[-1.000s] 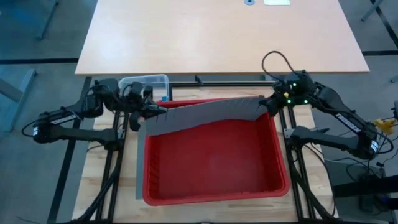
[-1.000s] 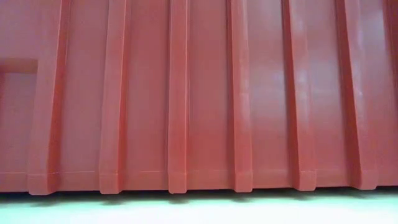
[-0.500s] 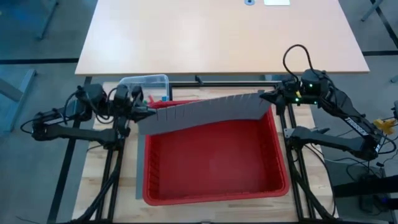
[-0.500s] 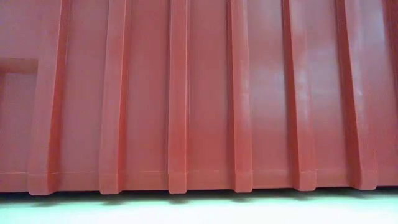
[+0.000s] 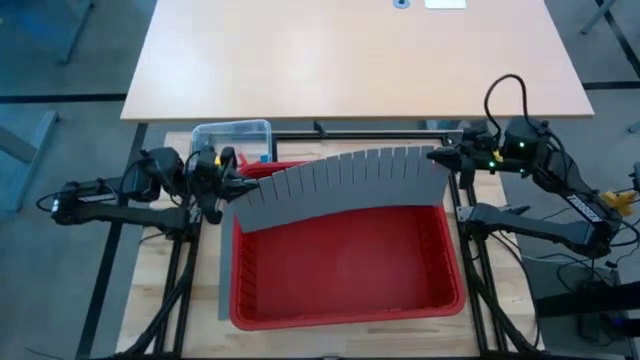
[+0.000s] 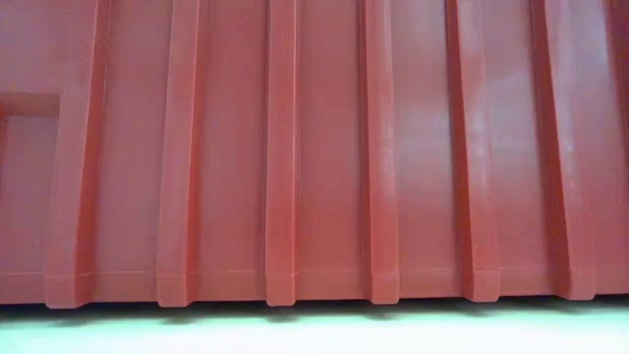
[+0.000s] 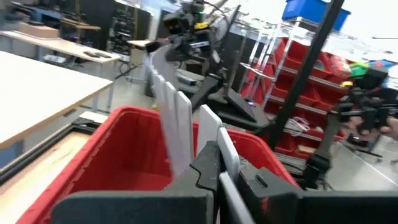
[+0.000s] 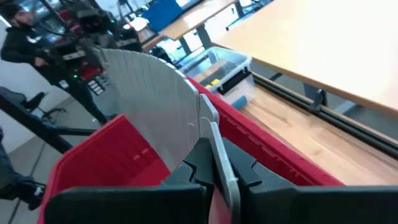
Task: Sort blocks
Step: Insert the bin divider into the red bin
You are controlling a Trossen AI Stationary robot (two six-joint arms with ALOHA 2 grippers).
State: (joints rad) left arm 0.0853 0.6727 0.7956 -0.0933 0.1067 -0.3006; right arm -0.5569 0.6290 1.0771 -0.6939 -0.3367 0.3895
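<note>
Grey divider [image 5: 340, 185] bowed lengthwise between left tool [image 5: 228, 180] and right tool [image 5: 447, 158]

Large pale wood table [image 5: 350, 55] seen at 12 o'clock in high view, w/ grey floor [image 5: 60, 60] shown around it; dark line on floor at 9 o'clock. A 2nd wood bench [image 5: 150, 290] is seen lower down, under a black metal frame [image 5: 185, 270]. In left wrist view, red storage bins on a rack [image 7: 305, 81] are seen at 3 o'clock, a blue bin [image 7: 308, 11] at 1 o'clock, desks w/ boxes [image 7: 50, 37] at 10 o'clock. A person in dark clothes [image 8: 28, 46] is seen at 10 o'clock in right wrist view.
</note>
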